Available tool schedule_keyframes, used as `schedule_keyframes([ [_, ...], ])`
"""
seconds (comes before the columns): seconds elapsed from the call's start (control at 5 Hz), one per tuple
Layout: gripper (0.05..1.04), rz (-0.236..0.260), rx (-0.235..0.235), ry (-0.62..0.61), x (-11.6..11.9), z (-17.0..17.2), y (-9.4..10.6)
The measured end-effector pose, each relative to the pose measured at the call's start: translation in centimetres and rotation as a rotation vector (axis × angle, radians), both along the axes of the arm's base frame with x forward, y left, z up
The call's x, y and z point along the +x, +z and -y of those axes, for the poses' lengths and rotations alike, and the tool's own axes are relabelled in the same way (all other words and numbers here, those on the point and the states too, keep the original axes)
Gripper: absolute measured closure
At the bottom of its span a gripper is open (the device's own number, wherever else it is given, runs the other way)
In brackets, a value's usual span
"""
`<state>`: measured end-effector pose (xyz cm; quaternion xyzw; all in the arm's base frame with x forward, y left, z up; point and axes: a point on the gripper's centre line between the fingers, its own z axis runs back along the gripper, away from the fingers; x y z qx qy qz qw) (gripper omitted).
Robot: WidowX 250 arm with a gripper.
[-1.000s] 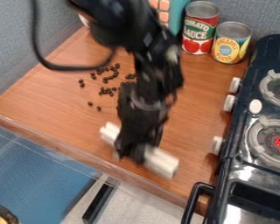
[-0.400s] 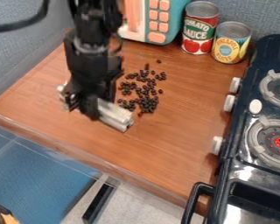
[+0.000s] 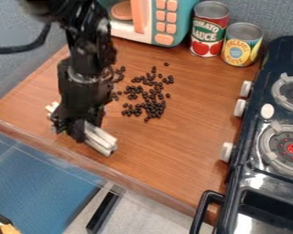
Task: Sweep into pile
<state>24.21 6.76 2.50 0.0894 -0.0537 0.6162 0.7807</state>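
In the camera view, my gripper (image 3: 71, 126) hangs down over the left part of the counter (image 3: 164, 155), not far from its front edge. It is closed around a whitish bar (image 3: 100, 140), and the bar comes out on both sides of it; the middle part is hidden by the gripper. The bar lies slanting, from upper left to lower right in the view, and if it touches the wood, I cannot tell. The beans (image 3: 151, 104), small and dark, lie on the counter to the right of my gripper and more to the back than the bar. Most are in one loose group, thicker at its front end, and this group is apart from the bar. Some others are scattered just beside the arm, on its right side; whether more lie behind it, I cannot tell. Behind the beans stand the microwave (image 3: 165, 26) and two cans (image 3: 208, 29), and the stove (image 3: 254, 176) is at the right.
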Motion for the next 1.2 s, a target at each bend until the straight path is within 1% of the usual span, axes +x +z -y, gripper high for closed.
schedule_keyframes([
  [0.2, 0.698, -0.011, -0.005, 0.001, -0.2, 0.4, -1.1],
  [0.4, 0.698, -0.026, -0.015, 0.015, 0.1, 1.0, -1.5],
  [0.6, 0.699, -0.032, -0.034, 0.05, 1.5, 1.2, -1.5],
  [0.8, 0.699, -0.029, -0.05, 0.083, 3.7, 1.2, -1.5],
  [1.0, 0.699, -0.023, -0.055, 0.098, 5.3, 1.1, -1.5],
  [1.2, 0.699, -0.013, -0.042, 0.099, 6.5, 1.2, -1.7],
])
